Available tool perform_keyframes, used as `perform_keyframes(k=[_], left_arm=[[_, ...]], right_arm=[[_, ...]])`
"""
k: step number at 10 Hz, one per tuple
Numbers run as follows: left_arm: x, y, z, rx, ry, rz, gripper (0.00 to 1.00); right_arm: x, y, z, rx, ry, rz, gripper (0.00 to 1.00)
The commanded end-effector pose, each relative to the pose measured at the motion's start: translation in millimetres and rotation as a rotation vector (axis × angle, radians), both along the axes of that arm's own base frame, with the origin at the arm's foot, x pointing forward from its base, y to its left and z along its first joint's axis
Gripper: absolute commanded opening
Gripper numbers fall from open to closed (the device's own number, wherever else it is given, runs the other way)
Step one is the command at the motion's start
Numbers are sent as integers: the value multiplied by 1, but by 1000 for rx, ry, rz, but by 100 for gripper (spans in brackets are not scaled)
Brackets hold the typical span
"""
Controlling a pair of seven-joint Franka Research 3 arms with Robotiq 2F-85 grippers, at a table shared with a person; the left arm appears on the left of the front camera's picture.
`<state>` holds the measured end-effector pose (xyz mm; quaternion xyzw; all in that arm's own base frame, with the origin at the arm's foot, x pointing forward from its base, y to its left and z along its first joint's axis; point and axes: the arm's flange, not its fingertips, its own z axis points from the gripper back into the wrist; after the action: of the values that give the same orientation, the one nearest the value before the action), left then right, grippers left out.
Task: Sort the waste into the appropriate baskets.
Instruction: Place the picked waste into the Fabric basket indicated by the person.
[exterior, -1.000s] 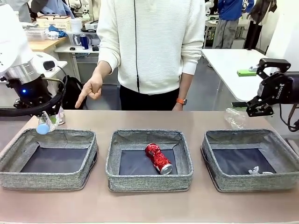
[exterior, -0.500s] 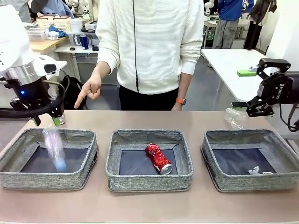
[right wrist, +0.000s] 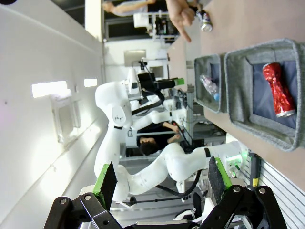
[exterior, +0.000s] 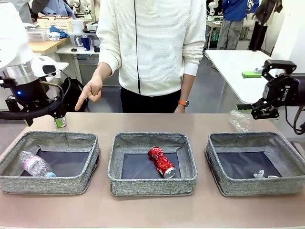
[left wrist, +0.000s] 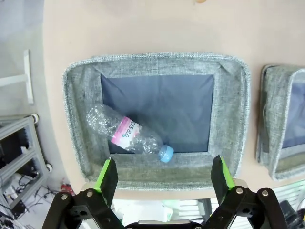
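Starting at the middle basket (exterior: 152, 184), we see the red can (exterior: 161, 162) inside. Left of it, the pink-labelled bottle (exterior: 34, 164) lies in a second basket (exterior: 52, 185) below our left gripper (left wrist: 164, 161), spread wide, empty. Right of it, a third basket (exterior: 257, 187) holds the white scrap (exterior: 259, 174); farther back, the clear bottle (exterior: 239, 120) lies near our right gripper (right wrist: 162, 167), likewise wide, empty.

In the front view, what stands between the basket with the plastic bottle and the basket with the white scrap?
The middle basket, holding a red can lying on its side, as the front view shows.
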<state>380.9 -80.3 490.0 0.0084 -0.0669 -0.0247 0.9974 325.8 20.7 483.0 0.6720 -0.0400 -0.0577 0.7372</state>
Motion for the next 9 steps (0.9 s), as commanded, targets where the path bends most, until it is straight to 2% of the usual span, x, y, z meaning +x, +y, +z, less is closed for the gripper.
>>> perform_keyframes(k=[1,3,5,6,7,9], left_arm=[[0,3,6,-40,-13,-9,100],[-4,-1,22,-138,-45,-30,100],[-12,-12,61,-433,-50,-82,100],[-14,-13,85,-657,1,-99,100],[-12,-8,100,-802,43,-69,100],[-6,18,100,-1099,109,-99,100]], right_arm=[[1,0,3,18,-1,-3,100],[1,0,3,18,-1,-3,100],[1,0,3,18,-1,-3,100],[1,0,3,18,-1,-3,100],[1,0,3,18,-1,-3,100],[1,0,3,18,-1,-3,100]])
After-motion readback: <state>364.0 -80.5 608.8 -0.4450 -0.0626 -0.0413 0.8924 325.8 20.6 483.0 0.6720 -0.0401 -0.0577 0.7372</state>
